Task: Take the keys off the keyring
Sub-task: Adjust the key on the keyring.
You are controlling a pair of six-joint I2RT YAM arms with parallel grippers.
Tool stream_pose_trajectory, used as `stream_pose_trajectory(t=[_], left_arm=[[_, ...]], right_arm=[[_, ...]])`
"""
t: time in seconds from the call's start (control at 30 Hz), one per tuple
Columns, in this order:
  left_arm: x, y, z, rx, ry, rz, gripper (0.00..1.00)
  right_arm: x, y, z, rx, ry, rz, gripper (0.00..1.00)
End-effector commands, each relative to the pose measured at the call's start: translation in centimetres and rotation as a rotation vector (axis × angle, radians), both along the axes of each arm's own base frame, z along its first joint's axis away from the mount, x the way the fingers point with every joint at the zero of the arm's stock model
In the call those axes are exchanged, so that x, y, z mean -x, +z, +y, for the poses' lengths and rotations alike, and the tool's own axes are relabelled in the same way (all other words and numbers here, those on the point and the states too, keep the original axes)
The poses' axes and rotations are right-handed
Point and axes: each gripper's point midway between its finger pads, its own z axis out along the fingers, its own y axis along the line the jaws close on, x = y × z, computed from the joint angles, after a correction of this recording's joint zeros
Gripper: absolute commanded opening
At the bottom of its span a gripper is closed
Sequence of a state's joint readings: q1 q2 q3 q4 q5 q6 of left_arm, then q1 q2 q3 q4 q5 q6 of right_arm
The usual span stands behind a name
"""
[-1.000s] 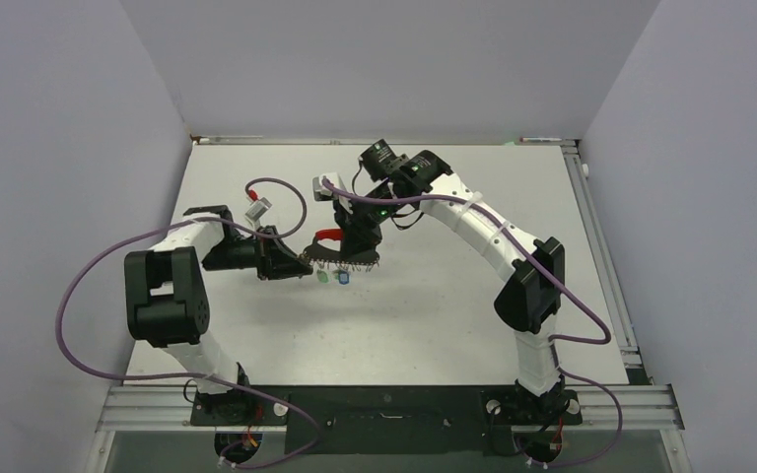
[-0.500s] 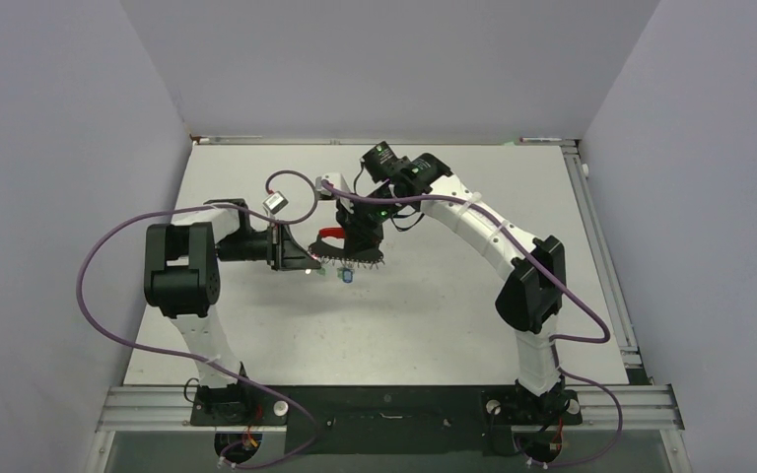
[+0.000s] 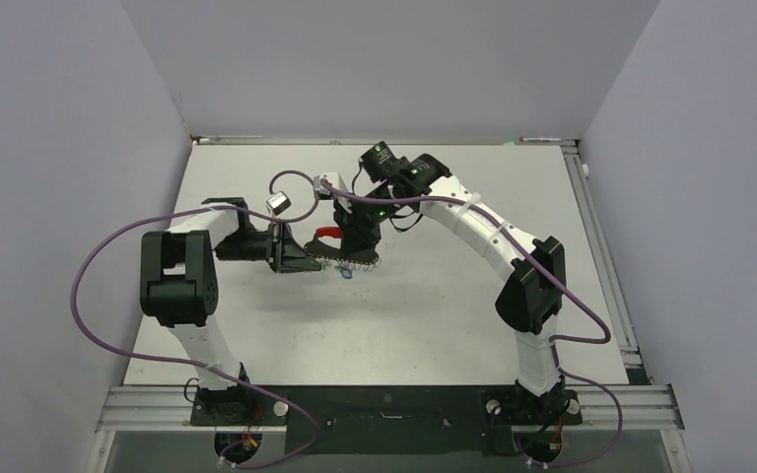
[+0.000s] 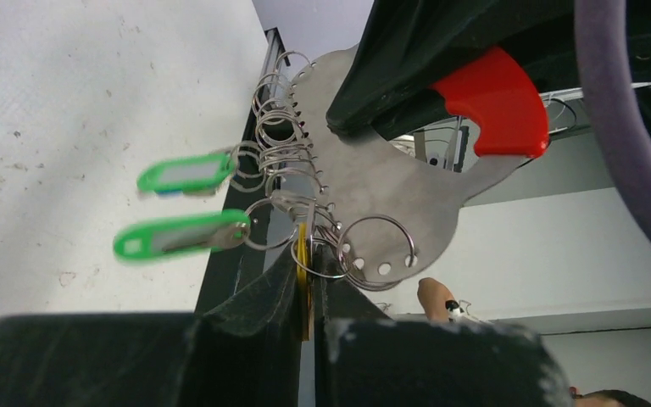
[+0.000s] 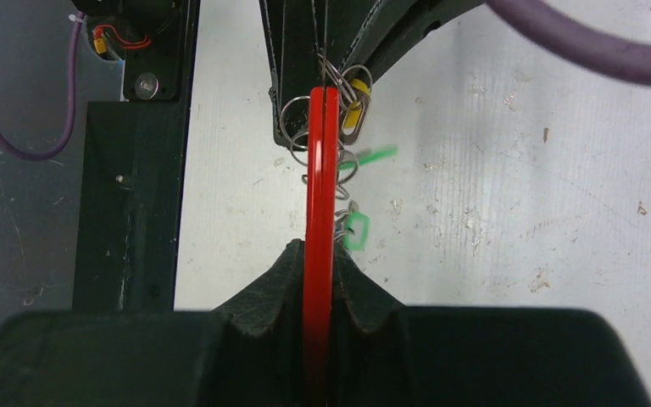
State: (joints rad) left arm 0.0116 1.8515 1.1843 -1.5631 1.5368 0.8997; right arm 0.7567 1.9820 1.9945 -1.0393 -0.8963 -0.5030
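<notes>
The right end effector (image 5: pixel 320 259) grips the keyring (image 4: pixel 390 186) by its red part above the middle of the counter (image 3: pixel 434 296), and the left end effector (image 4: pixel 308 284), close on its left-edge side, pinches the yellow key (image 4: pixel 303 246) hanging there.

Top view: a fixed camera high above and behind the arm bases at the near edge looks down and forward, taking in the whole bench (image 3: pixel 434 325) up to its far edge. Left wrist view: very close and rolled sideways, so the bench fills the left side, looking along the left pincer (image 4: pixel 306 284) at the keyring (image 4: pixel 373 182). Right wrist view: very close, looking down past the right pincer (image 5: pixel 320 254) onto the bench. All three views share the keyring and the green-tagged keys (image 4: pixel 182 236) near mid-bench.
</notes>
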Motion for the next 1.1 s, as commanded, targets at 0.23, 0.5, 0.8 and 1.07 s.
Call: stream_pose_trajectory(t=[0.23,0.5,0.8,1.07], left_arm=[[-1.3,1.6,-0.8,0.052,0.017,0.051,0.03],[0.2,3.7,-0.6,0.065,0.03,-0.09,0.96],[-2.2,0.6,2.2,0.072,0.143,0.088,0.96],[-1.1,2.1,2.7,0.073,0.17,0.042,0.96]], right_arm=[[1.3,2.9,1.2,-0.069,0.035,-0.101,0.05],[1.8,3.1,0.9,-0.074,0.047,-0.091,0.05],[2.2,3.8,0.1,-0.083,0.042,-0.115,0.05],[1.3,3.5,-1.5,-0.076,-0.007,-0.131,0.05]])
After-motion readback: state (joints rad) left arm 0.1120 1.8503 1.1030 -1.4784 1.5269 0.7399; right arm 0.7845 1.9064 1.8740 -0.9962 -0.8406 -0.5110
